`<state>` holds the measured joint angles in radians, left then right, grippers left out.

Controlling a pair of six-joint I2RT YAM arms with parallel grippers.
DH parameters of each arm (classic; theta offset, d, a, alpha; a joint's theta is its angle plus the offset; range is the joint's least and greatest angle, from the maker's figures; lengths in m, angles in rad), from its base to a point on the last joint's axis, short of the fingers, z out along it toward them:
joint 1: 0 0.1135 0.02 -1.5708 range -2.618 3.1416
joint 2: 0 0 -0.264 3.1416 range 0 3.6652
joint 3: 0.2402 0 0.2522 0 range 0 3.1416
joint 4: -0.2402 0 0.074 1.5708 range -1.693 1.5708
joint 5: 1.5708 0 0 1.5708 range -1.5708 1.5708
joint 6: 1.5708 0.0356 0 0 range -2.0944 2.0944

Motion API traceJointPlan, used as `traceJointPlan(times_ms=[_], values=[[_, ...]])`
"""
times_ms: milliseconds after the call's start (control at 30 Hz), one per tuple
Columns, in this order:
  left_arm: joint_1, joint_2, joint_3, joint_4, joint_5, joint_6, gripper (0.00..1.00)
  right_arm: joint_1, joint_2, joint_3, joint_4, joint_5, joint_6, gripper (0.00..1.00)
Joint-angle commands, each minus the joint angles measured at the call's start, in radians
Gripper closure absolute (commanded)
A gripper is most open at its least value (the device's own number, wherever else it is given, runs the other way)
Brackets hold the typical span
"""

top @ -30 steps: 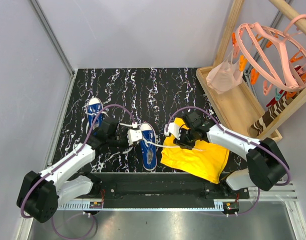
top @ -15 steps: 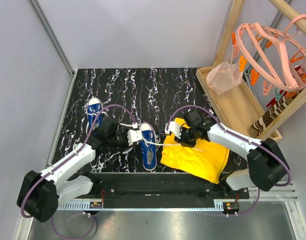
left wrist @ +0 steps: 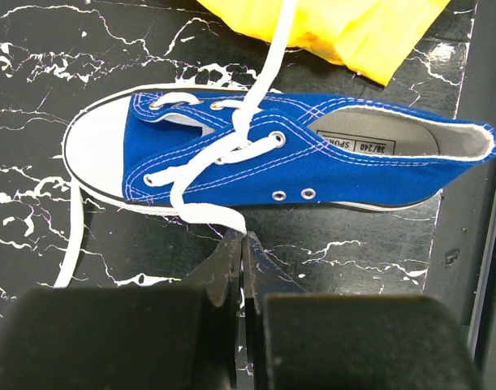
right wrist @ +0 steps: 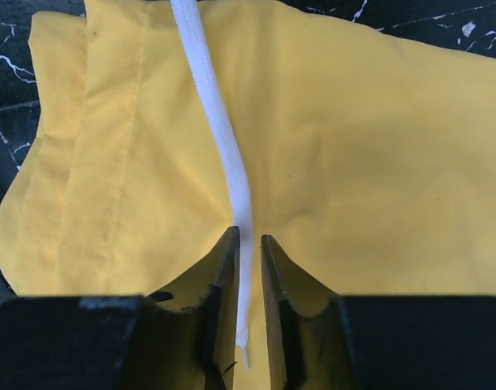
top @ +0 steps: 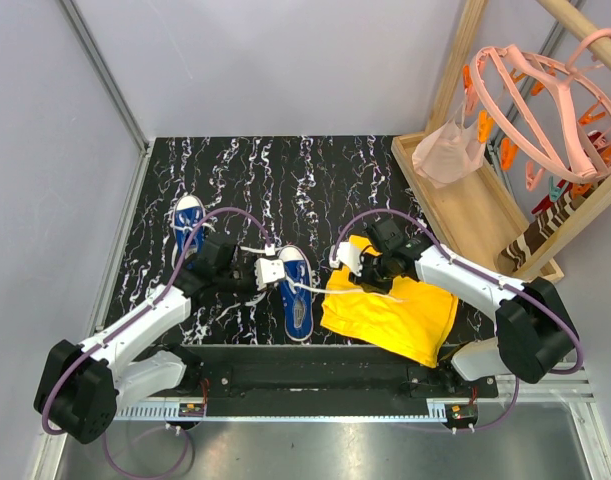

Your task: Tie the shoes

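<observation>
White laces, one per hand: my left hand (left wrist: 241,244) is closed on the left lace (left wrist: 203,213) beside the blue shoe (left wrist: 312,154) lying on the dark surface (left wrist: 36,73). My right hand (right wrist: 248,244) is slightly open around the right lace (right wrist: 223,138) over the yellow cloth (right wrist: 377,146). I'd pull both evenly taut before crossing them.

You had on record, placed from the yellow cloth (right wrist: 353,162), itself a plain bright yellow:
- Table (top: 285,170): black, veined with white marble streaks.
- Shoe (left wrist: 280,154) just left of the cloth: royal blue canvas with white stitching, white toe cap, white sole, silver eyelets, pale grey lining.
- Second shoe (top: 188,222), farther left of the cloth: the same blue, with a white toe.
- Lace (right wrist: 223,138) lying over the cloth: white.
- Left gripper (left wrist: 241,244) and right gripper (right wrist: 248,244): black fingers.
- Cables (top: 225,211): purple.
- Hanger (top: 525,58), up and right of the cloth: salmon pink.
- Frame (top: 465,215) under the hanger: pale wood.
</observation>
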<state>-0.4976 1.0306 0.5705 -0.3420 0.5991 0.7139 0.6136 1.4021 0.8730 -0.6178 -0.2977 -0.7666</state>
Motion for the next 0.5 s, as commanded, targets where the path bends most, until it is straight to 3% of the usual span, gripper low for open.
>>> traceJointPlan(times_ms=[0, 333, 467], values=[[0.002, 0.006, 0.049, 0.040, 0.041, 0.015, 1.00, -0.017, -0.041, -0.003, -0.029, 0.022, -0.034, 0.72], [0.004, 0.016, 0.052, 0.037, 0.044, 0.022, 1.00, -0.069, -0.098, -0.051, -0.100, 0.008, -0.045, 0.57], [0.002, 0.020, 0.054, 0.038, 0.047, 0.025, 1.00, -0.084, -0.115, -0.071, -0.117, 0.009, -0.066, 0.59]])
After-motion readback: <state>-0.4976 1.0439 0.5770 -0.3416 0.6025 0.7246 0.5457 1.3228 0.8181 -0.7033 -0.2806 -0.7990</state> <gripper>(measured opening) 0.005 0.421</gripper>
